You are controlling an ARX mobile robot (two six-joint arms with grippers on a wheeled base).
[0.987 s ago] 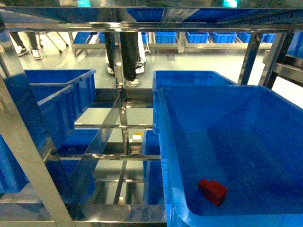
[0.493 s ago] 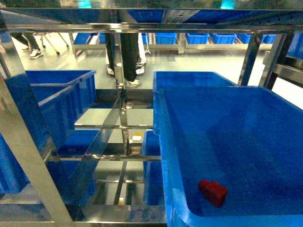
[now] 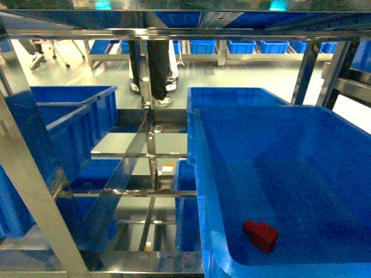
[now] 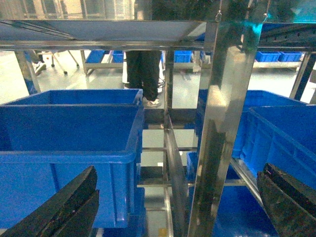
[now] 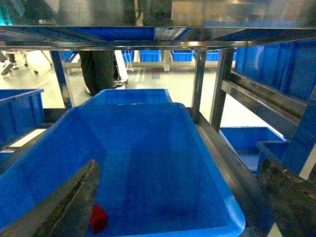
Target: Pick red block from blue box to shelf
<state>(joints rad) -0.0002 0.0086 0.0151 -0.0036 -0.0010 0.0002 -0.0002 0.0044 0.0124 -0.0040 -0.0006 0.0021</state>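
Note:
The red block [image 3: 261,234] lies on the floor of the blue box [image 3: 290,150], near its front left corner, on the right side of the shelf [image 3: 35,191]. The right wrist view shows the red block [image 5: 98,218] just beside my right gripper's left fingertip, low in the blue box [image 5: 148,148]. My right gripper [image 5: 177,197] is open above the box's near end, holding nothing. My left gripper [image 4: 177,197] is open too, empty, facing a shelf post [image 4: 217,123]. Neither gripper shows in the head view.
Dark blue crates [image 3: 69,116] fill the shelf's left side, seen close in the left wrist view as a crate [image 4: 69,128]. Another blue tub [image 3: 232,95] stands behind the box. A person's legs [image 3: 156,63] stand beyond the rack. A top tier [image 3: 185,20] runs overhead.
The red block and the box have not moved. Only a walker's feet in the far left background have shifted.

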